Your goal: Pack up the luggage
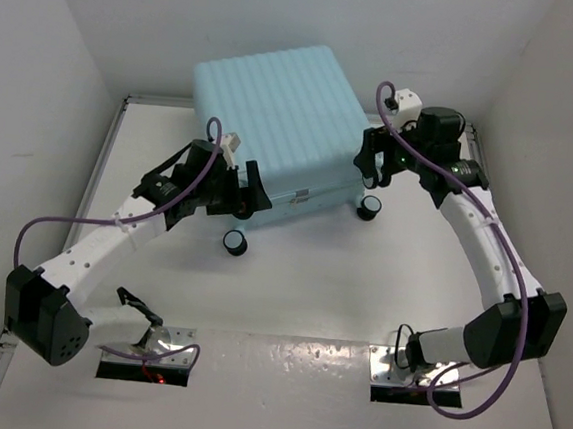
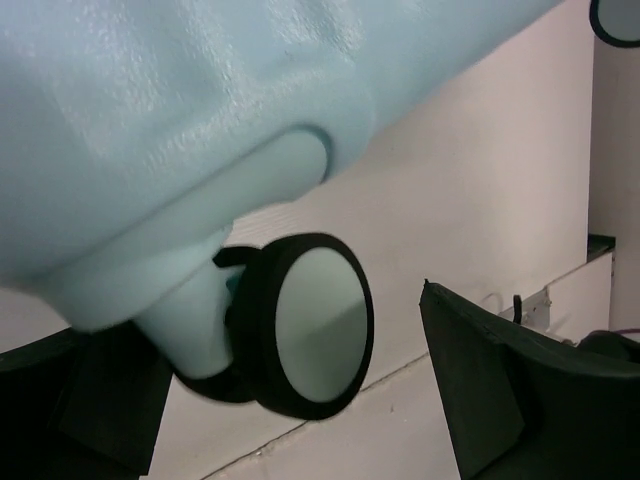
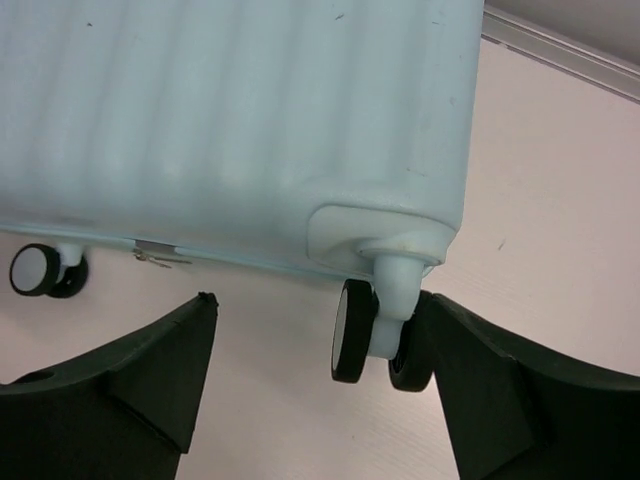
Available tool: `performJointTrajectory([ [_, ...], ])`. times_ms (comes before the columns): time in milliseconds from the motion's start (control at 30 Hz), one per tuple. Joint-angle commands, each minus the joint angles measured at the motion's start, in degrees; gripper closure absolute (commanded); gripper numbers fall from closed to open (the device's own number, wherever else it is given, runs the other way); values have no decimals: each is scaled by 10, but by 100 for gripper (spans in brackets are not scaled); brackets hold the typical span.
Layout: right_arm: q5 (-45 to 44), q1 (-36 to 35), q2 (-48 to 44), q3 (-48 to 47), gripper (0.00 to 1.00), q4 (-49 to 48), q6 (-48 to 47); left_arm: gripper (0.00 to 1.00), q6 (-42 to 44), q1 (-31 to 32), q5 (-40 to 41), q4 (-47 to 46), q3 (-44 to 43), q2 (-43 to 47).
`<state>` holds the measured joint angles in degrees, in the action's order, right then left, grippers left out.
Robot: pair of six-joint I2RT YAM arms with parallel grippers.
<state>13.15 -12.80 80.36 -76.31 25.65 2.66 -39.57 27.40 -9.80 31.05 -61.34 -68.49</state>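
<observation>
Lying flat at the upper centre of the top view, the luggage (image 1: 274,123) rests closed on the white table (image 1: 299,306), ribbed pale aqua shell facing up and its wheeled end turned toward the bottom of the frame. Four black spinner wheels stick out from that end, two at the lower left corner (image 1: 235,242) and two at the lower right corner (image 1: 369,207). The left gripper (image 1: 246,193) sits against the case's lower left edge, released, its jaws spread wide and grasping nothing. In the left wrist view its dark fingers (image 2: 500,390) stand at the lower corners of the frame, with a left corner wheel between them and clear of both. The right gripper (image 1: 368,164) hangs at the case's right side, just above the lower wheel there, also released and holding nothing. In the right wrist view its fingers (image 3: 130,380) are far apart along the bottom of the frame; the twin wheel on its aqua stem sits just beside the right-hand finger, and I cannot tell whether they touch. A small metal tab (image 3: 155,252) shows on the seam at the left of that frame.
</observation>
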Motion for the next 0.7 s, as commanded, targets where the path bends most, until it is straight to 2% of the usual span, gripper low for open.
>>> performJointTrajectory([
  [0, 70, 31, -33, 13, 18, 0, 32, 0, -38, 6, -5, -38, -10, -14],
  [67, 129, 44, -49, 59, 21, -10, 59, 13, -46, 6, 7, -49, -10, -22],
  [100, 142, 48, -76, 95, 22, -24, 65, 17, -61, 6, 12, -56, -10, -27],
  [133, 151, 45, -88, 116, 24, -32, 85, 28, -61, 6, 17, -56, -10, -27],
  [167, 171, 43, -108, 179, 24, -69, 94, 34, -69, 6, 28, -62, -10, -27],
  [233, 174, 23, -137, 223, 28, -100, 139, 44, -76, 6, 36, -62, -10, -27],
  [267, 173, 16, -159, 245, 29, -171, 154, 50, -76, 6, 36, -62, -10, -27],
  [300, 170, 7, -172, 324, 29, -205, 180, 53, -81, 6, 36, -62, -10, -27],
  [333, 157, -22, -210, 352, 31, -243, 203, 59, -82, 6, 36, -62, -5, -27],
  [367, 125, -35, -221, 410, 32, -369, 212, 62, -82, 6, 36, -62, -4, -27],
  [400, 89, -49, -229, 459, 32, -406, 231, 65, -82, 6, 36, -62, -4, -27],
  [433, 74, -102, -228, 478, 34, -446, 232, 68, -87, 6, 36, -62, -4, -32],
  [467, 4, -121, -221, 479, 34, -460, 220, 78, -87, 1, 30, -62, 2, -32],
  [533, -59, -175, -188, 485, 34, -494, 219, 88, -94, -5, 21, -62, 2, -38],
  [567, -142, -205, -163, 488, 35, -515, 196, 98, -94, -15, 2, -62, 2, -44],
  [600, -177, -237, -131, 489, 36, -581, 185, 100, -94, -15, -8, -62, 2, -44],
  [667, -280, -281, -78, 485, 39, -625, 170, 100, -105, -27, -21, -67, 2, -50],
])
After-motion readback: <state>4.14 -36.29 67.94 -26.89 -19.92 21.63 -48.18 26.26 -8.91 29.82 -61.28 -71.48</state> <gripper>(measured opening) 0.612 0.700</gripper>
